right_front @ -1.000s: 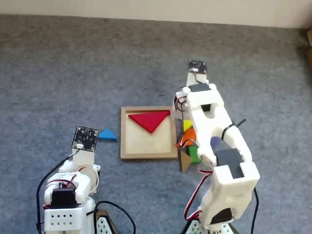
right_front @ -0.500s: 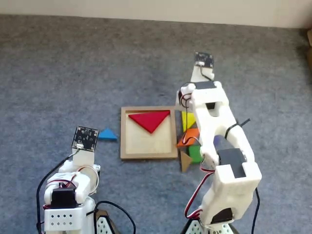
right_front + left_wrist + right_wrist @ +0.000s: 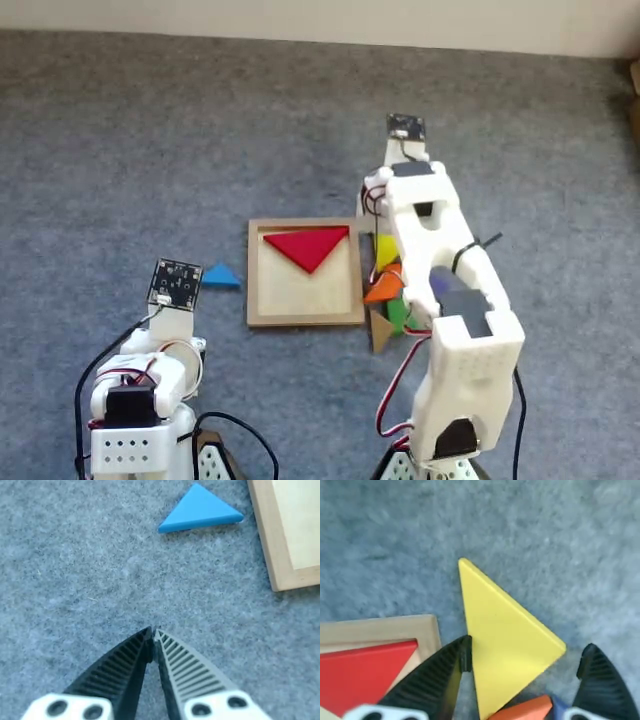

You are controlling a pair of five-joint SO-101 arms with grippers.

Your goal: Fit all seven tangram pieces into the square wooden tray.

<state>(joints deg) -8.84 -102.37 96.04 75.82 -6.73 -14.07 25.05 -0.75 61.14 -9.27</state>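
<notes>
Grey, carpet-like tabletop, pale wall strip along far edge. Near centre, square wooden tray (image 3: 253,272) with red triangle (image 3: 307,246) inside, against far rim, tip toward the arms' bases.

Right arm (image 3: 440,260) stretched out along tray's right side. Right jaws spread wide, gripping nothing, straddling yellow triangle (image 3: 502,637). One fingertip (image 3: 465,655) at the triangle's edge nearest the tray, btwn piece and tray corner; the other (image 3: 587,657) just past the opposite corner, over bare carpet. Contact w/ the piece: can't tell.

Yellow triangle flat on the carpet, just beside tray's right rim, outside it. Sharp tip pointing away from the arm's base, toward far side of tabletop; long axis roughly parallel to that rim. In high view mostly hidden under the arm.

Nearer the base, orange piece (image 3: 383,290) touching the yellow one, shape partly covered; then green piece (image 3: 398,315) and brown triangle (image 3: 381,330), the green part-hidden by the arm, the brown in plain view. Bluish sliver beside the orange in right wrist view, too little to identify.

Left arm (image 3: 150,380) back near its base. Left jaws clenched tip to tip, nothing btwn, over bare carpet. Blue triangle (image 3: 200,510) ahead of them, well apart, flat, near tray's left rim.
</notes>
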